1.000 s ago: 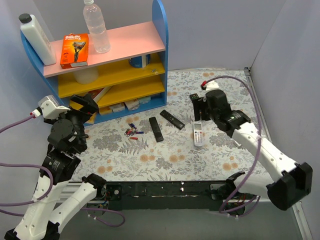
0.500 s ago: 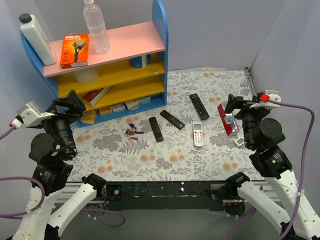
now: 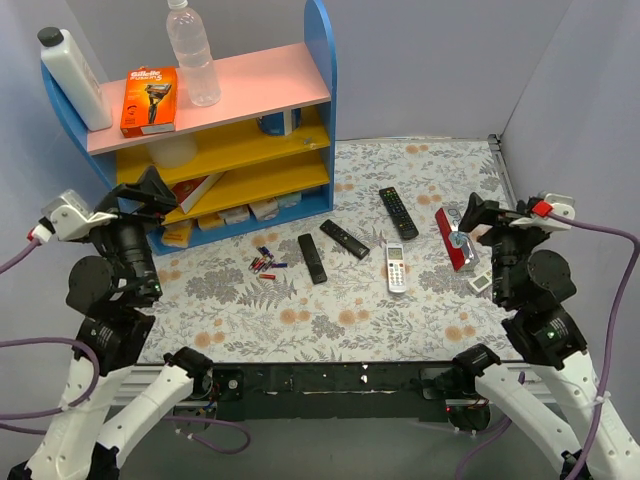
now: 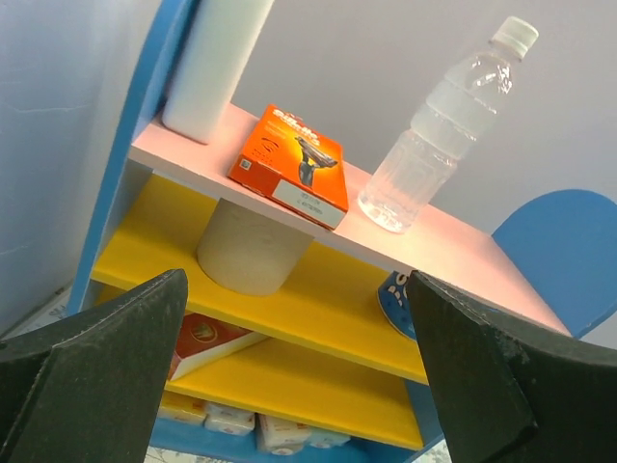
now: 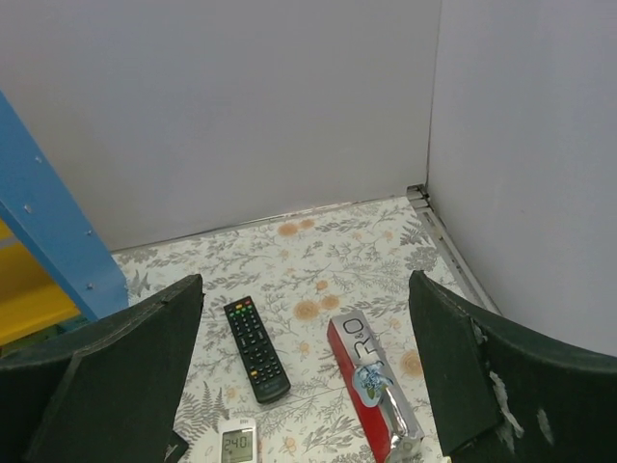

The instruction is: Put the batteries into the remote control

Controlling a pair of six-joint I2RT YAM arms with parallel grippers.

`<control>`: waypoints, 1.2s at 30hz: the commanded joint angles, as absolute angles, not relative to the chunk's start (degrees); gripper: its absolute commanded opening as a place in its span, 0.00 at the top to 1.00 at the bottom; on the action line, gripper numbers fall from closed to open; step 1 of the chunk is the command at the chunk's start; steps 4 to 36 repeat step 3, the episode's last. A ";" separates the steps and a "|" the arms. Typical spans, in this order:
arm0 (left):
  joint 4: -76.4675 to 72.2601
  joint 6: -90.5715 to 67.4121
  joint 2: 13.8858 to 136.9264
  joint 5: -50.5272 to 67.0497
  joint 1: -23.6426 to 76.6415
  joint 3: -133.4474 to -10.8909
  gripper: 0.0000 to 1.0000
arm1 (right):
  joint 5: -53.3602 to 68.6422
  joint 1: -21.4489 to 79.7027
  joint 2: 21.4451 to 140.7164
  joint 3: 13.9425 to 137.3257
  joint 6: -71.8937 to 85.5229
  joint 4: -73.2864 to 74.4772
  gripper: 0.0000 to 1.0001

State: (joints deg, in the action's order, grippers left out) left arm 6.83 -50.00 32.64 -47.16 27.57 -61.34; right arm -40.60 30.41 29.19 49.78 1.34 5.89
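With left end effector point(image 4: 294, 289) and right end effector point(image 5: 306, 280) spread empty, we may scatter the tiny bunched batteries point(image 3: 264, 262) when pinching one.

white bottle point(image 4: 217, 58) cut by top edge, red box point(image 5: 359, 359) near end cut off

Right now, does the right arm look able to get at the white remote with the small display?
Probably yes. The right gripper is open, empty and raised, and the white remote lies flat in the open ahead of it. The red box lies beside that path, not on the remote.
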 commanded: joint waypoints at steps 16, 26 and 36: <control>5.27 -48.60 34.89 -43.68 27.60 -60.21 0.02 | -42.10 30.24 29.09 47.82 4.74 3.96 0.07; 5.27 -48.60 34.89 -43.68 27.60 -60.21 0.02 | -42.10 30.24 29.09 47.82 4.74 3.96 0.07; 5.27 -48.60 34.89 -43.68 27.60 -60.21 0.02 | -42.10 30.24 29.09 47.82 4.74 3.96 0.07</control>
